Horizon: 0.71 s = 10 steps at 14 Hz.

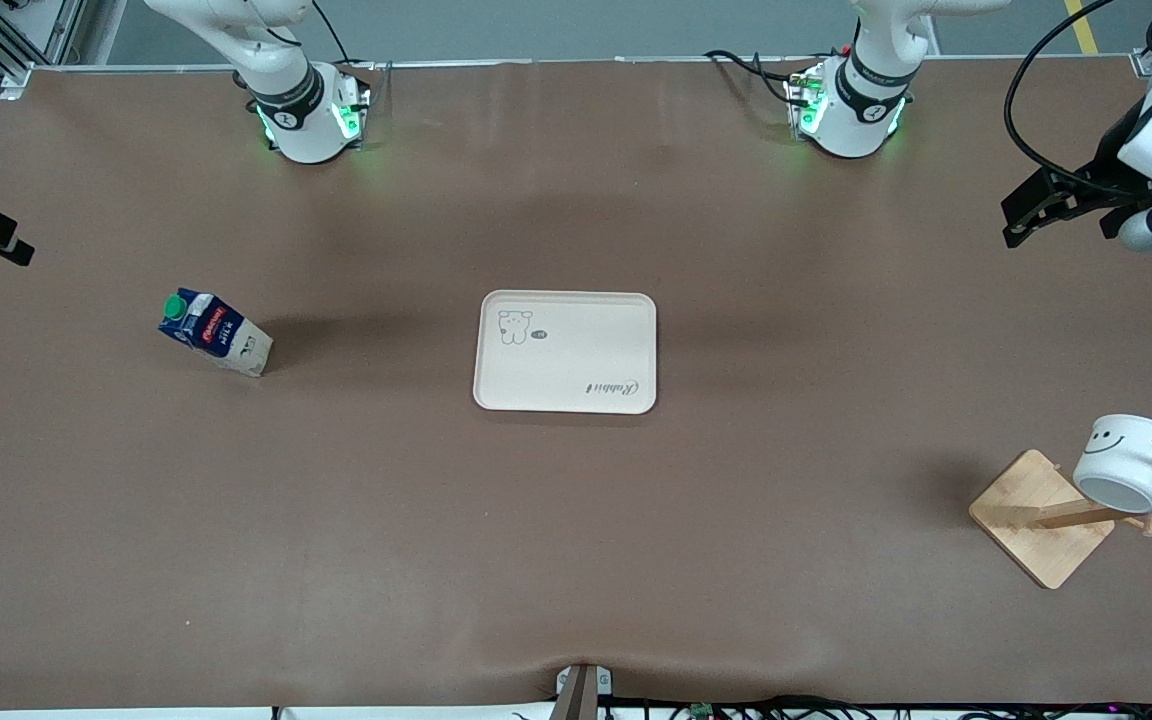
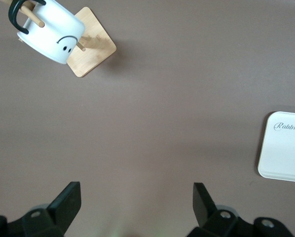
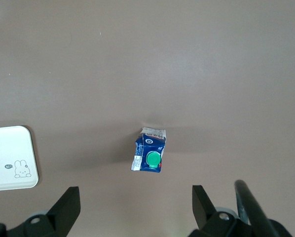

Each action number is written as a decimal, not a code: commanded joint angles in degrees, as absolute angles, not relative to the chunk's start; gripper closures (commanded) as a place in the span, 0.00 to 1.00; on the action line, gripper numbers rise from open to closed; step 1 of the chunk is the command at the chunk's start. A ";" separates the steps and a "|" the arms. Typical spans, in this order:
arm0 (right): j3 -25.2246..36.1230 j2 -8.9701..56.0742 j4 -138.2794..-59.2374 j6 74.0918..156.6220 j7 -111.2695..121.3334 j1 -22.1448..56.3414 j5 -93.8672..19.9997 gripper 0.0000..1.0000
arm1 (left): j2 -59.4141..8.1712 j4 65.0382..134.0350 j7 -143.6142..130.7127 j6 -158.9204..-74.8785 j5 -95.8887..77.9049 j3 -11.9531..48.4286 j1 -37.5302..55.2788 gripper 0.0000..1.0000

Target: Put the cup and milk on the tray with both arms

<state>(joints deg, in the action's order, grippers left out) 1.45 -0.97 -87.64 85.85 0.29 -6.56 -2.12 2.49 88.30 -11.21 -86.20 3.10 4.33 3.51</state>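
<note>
Right gripper (image 3: 132, 210): hangs high over the tabletop (image 1: 576, 520) at the right arm's end, looking down on the milk; jaws spread wide, holding nothing.
Milk (image 1: 215, 333): dark-blue carton with a green round cap, pale beige lower part, red lettering on the dark-blue side; stands on the tabletop toward the right arm's end, well apart from the tray.
Tray (image 1: 566, 352): flat cream-white rectangle with rounded corners at the middle of the tabletop; a small animal drawing in one corner, cursive "Rabbit" in the corner diagonal to it; nothing lies on it.
Cup (image 1: 1129, 463): white mug with a black smiley face and black loop handle, hung tilted on a peg of the wooden rack (image 1: 1046, 515), toward the left arm's end and nearer to the front camera than the tray.
Left gripper (image 2: 136, 205): up over the tabletop at the left arm's end, away from the cup; jaws wide apart, empty.
</note>
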 commanded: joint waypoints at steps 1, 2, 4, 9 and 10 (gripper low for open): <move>1.05 -0.26 -86.22 85.25 0.09 -7.38 -1.93 0.00 | 1.93 86.48 -10.28 -84.90 3.34 4.57 3.08 0.00; 1.05 -0.26 -86.31 85.25 0.09 -7.38 -1.93 0.00 | 1.85 86.40 -10.72 -84.90 3.51 4.57 3.08 0.00; 1.05 -0.26 -86.22 85.25 0.09 -7.38 -1.93 0.00 | 0.62 84.39 -10.90 -84.90 3.78 4.13 3.08 0.00; 1.05 -0.18 -86.31 85.25 0.00 -7.47 -1.93 0.00 | 0.44 84.37 -10.28 -85.78 2.38 0.00 2.21 0.00; 1.05 0.09 -86.31 85.25 0.00 -7.47 -1.93 0.00 | 0.70 85.16 -10.54 -87.35 2.20 0.09 0.72 0.00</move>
